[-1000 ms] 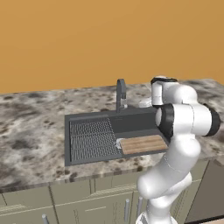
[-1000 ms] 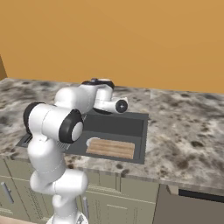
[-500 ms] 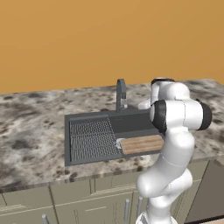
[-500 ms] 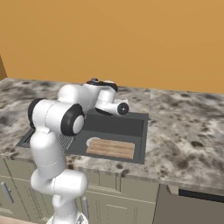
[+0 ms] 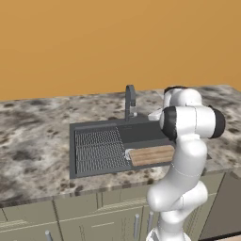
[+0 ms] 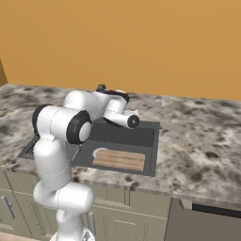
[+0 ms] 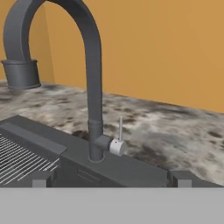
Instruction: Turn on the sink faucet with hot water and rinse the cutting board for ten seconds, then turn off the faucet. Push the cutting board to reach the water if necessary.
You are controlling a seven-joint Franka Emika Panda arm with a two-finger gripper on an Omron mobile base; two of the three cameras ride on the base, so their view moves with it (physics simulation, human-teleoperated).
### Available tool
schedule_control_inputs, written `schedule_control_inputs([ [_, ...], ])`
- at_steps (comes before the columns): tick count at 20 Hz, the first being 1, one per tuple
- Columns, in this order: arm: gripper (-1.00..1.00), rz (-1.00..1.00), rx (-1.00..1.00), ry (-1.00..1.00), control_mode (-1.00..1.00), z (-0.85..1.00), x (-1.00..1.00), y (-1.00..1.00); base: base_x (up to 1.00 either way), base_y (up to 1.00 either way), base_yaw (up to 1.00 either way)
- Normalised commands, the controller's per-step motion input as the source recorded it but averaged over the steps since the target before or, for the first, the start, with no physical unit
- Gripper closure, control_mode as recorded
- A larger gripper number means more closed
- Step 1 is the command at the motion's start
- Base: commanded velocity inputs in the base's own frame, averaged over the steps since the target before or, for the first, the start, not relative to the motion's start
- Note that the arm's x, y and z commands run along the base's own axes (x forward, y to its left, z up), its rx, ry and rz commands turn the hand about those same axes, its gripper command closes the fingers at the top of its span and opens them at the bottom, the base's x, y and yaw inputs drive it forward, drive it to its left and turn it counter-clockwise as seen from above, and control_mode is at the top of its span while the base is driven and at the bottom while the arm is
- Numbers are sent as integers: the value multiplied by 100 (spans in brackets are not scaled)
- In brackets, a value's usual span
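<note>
Gripper (image 7: 111, 178) fingertips rise as two small dark stubs at the bottom of the hand view, set wide apart with nothing between them, so the jaws stand open. They point at the base of the faucet (image 7: 93, 74), whose tall arched spout climbs up and curls over to the upper left, its nozzle hanging above the counter (image 7: 175, 135) side of that view. A thin lever (image 7: 120, 127) stands upright on a small round light-grey hub on the faucet's right side, apart from both fingertips.

From the left base view the faucet (image 5: 130, 101) stands on the back rim of the sink (image 5: 74, 146), with the white arm's wrist reaching in from the right, near the faucet. The arm's elbow and forearm cover the right end of the basin. In the right base view the arm's upper links hide the faucet and most of the ribbed drainboard (image 6: 71, 149).

The cutting board (image 5: 151, 155) lies flat along the front of the basin, just beside the ribbed drainboard (image 5: 100, 149); in the right base view the cutting board (image 6: 119, 159) rests against the front wall of the sink (image 6: 154, 151).

Mottled stone counter (image 5: 33, 141) surrounds the sink, an orange wall (image 5: 94, 42) rises behind, and pale cabinet fronts (image 5: 99, 216) with bar handles sit below
</note>
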Motion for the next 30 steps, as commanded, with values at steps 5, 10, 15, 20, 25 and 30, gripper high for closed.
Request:
schedule_control_inputs([
  [5, -100, 0, 0, 0, -100, -1, 12, 0, 0, 0, 0],
  [10, -100, 0, 1, 0, -100, 0, 29, 0, 0, 0, 0],
  [15, -100, 0, 0, 0, -100, 0, 27, 0, 0, 0, 0],
  [20, -100, 0, 0, 0, -100, 0, 20, 0, 0, 0, 0],
  [25, -100, 0, 0, 0, -100, 0, 15, 0, 0, 0, 0],
  [30, -100, 0, 0, 0, -100, 0, 10, 0, 0, 0, 0],
])
